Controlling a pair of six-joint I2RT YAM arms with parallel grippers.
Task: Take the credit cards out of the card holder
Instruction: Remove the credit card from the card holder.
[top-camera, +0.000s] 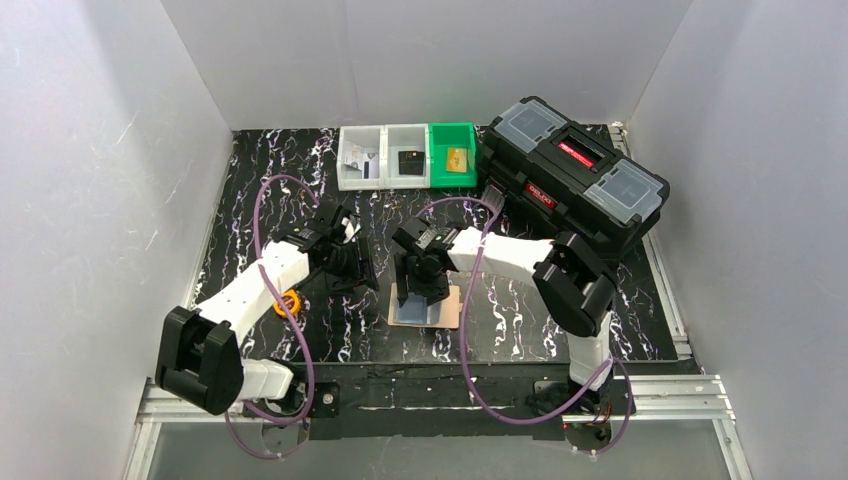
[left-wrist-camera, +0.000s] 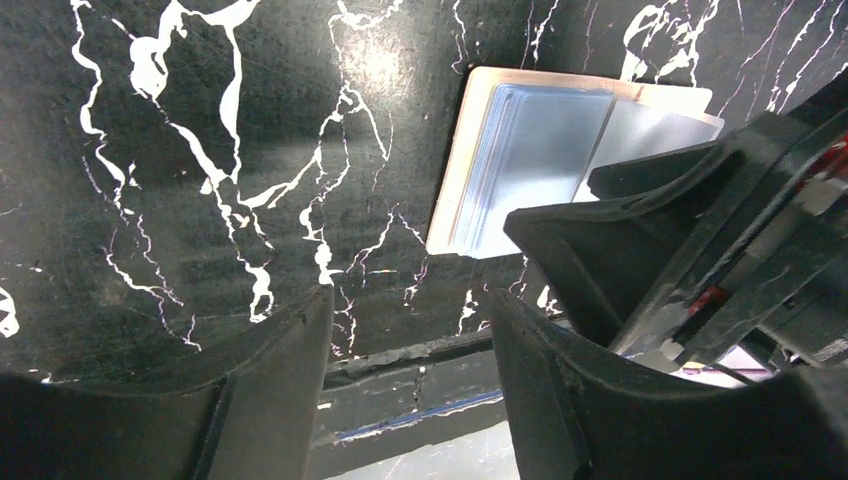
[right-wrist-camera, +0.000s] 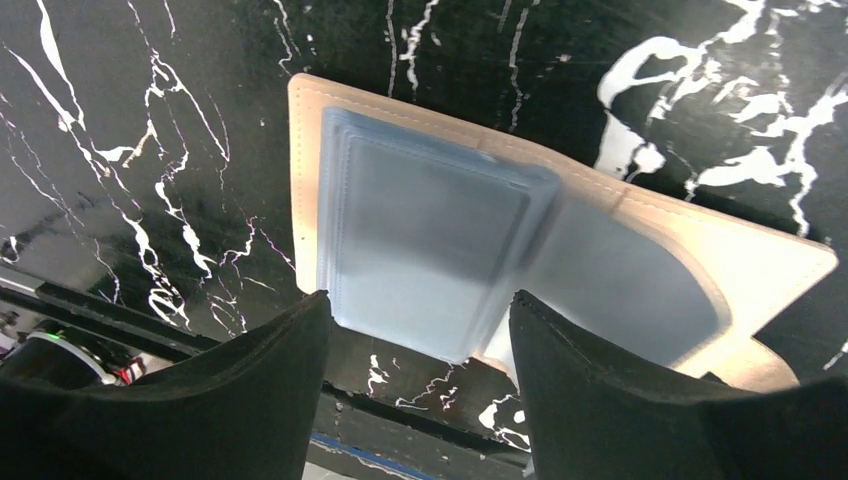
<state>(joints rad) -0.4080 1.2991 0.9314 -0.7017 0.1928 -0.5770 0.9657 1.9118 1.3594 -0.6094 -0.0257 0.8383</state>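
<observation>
The card holder lies open and flat on the black marbled table; it also shows in the right wrist view and in the left wrist view. Pale blue plastic sleeves sit stacked on its left half, also visible in the left wrist view. No tan-gold card shows in the holder. My right gripper is open, hovering just above the sleeves' near edge, holding nothing. My left gripper is open and empty, to the left of the holder. In the top view the right gripper covers the holder and the left gripper is beside it.
A large black toolbox stands at the back right. Two white bins and a green bin with small items stand at the back centre. An orange ring lies under the left arm. The table's front edge is near.
</observation>
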